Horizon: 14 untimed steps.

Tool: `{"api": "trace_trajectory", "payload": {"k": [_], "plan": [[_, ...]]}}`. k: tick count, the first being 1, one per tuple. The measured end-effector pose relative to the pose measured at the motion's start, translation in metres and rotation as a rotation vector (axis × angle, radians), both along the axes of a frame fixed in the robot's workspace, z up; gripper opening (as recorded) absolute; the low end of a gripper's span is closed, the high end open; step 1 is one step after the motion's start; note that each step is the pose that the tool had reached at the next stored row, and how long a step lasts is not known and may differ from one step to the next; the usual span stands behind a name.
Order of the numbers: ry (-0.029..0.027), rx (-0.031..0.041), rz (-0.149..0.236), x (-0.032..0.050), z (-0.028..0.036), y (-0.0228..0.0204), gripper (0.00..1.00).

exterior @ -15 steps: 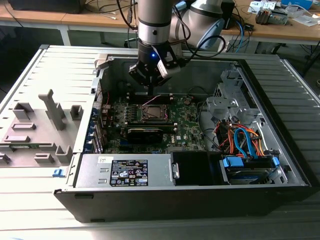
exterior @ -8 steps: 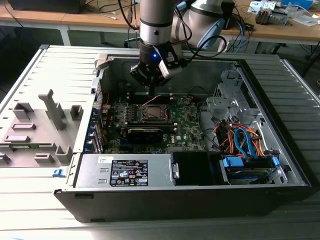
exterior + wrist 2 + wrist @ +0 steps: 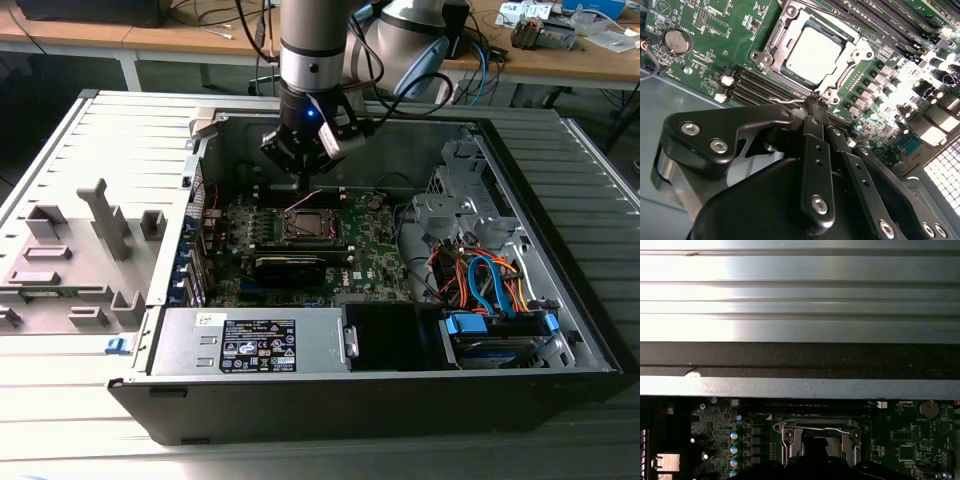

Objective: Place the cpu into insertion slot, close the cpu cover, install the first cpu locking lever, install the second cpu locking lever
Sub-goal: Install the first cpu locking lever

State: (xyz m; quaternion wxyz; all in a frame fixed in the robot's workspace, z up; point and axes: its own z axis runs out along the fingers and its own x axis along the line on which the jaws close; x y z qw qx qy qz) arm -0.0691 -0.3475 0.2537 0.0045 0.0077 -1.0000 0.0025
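A: Where does the job stand?

B: The cpu point(image 3: 816, 48) sits in the insertion slot point(image 3: 771, 46), square and flat, its pale top showing through the window of the cpu cover point(image 3: 856, 56). The cover lies down over it, so in my judgement the first two steps are done.

A: And the levers?

B: One wire locking lever point(image 3: 790, 101) runs along the socket's near edge in the second wrist view, its free end sticking out to the left past the gripper point(image 3: 813, 102) tips. It is not hooked under its catch; it stands raised, and that end shows left of the black fingers point(image 3: 816, 131). In the first wrist view a wire bar point(image 3: 816, 429) crosses the cover, though it is hard to say if it is latched.

A: What is the gripper doing?

B: Its fingers are drawn narrow, nearly together, and the tips are close by the lever, short of its free end. In the exterior view the gripper point(image 3: 303, 178) hangs just behind the socket inside the computer case point(image 3: 560, 330).
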Motion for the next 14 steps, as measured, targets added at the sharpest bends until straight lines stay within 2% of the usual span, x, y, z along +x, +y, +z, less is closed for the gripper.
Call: {"api": "trace_trajectory", "payload": {"k": [14], "plan": [[-0.0001, -0.0018, 0.019, 0.0005, -0.0035, 0.0001, 0.11]]}}
